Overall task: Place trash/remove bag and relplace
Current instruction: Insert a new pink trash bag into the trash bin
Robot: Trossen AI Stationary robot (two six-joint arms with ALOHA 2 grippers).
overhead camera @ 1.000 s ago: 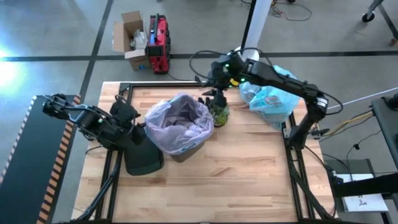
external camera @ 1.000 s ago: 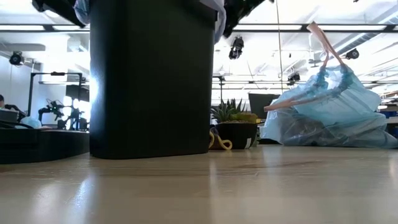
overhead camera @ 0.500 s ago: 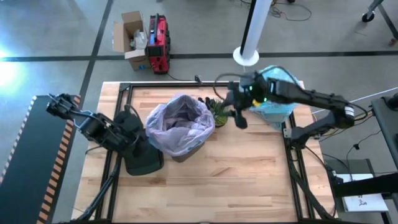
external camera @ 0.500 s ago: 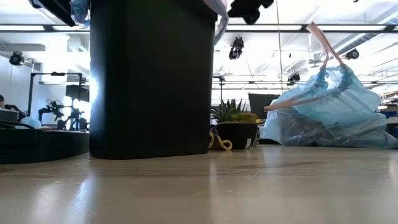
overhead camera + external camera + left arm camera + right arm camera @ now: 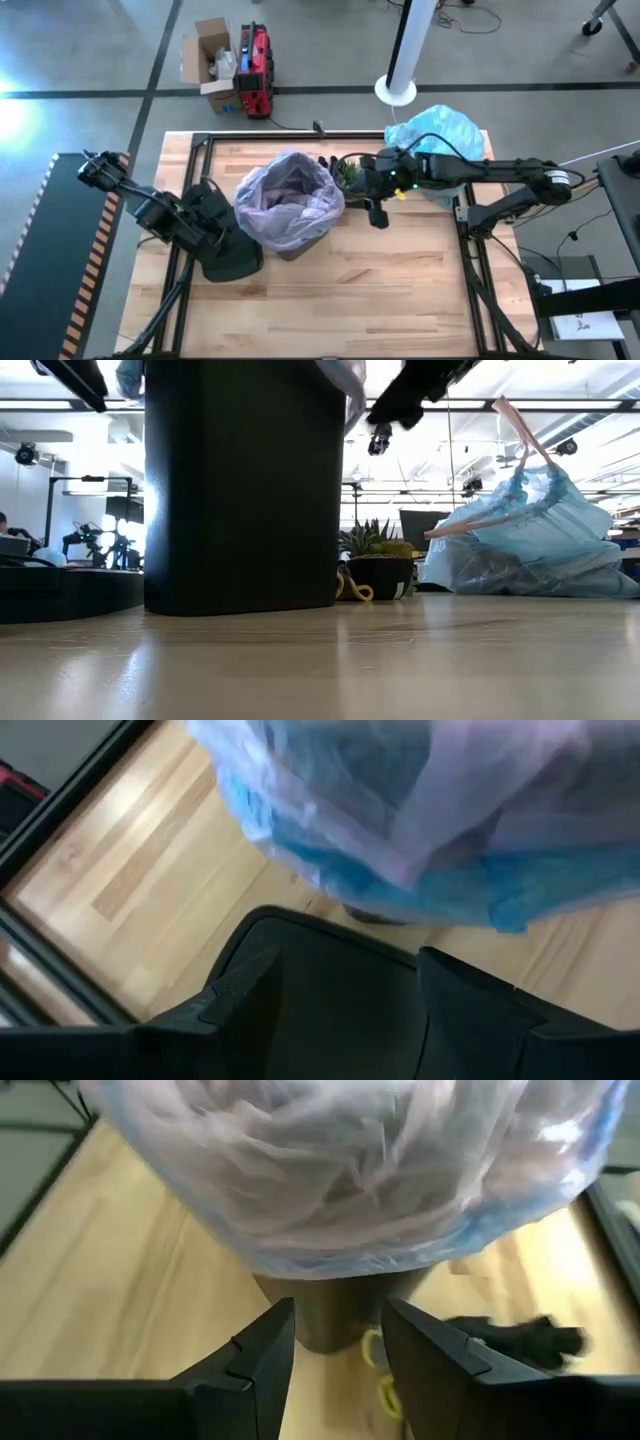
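Note:
A black bin [image 5: 290, 238] lined with a pinkish-lilac bag [image 5: 288, 195] stands mid-table. The light blue bag [image 5: 437, 140], full and closed with pink drawstrings [image 5: 520, 430], rests on its base at the far right corner. No loose trash shows. My right gripper [image 5: 377, 212] hangs open in the air just right of the bin, pointing at it [image 5: 338, 1342], nothing between its fingers. My left gripper [image 5: 213, 222] hovers open at the bin's left, above the black lid [image 5: 330, 970], which lies flat on the table.
A small green potted plant [image 5: 350, 172] stands behind the bin's right side, with a yellow curl [image 5: 355, 588] at its foot. The liner's rim overhangs the bin wall [image 5: 330, 1230]. Bare wood lies along the near half of the table [image 5: 380, 300].
My right gripper has swung from above the plant toward the table's near edge and downward, and now hangs beside the bin's right side. My left gripper has edged slightly nearer the lid. Bin, plant and blue bag have stayed put.

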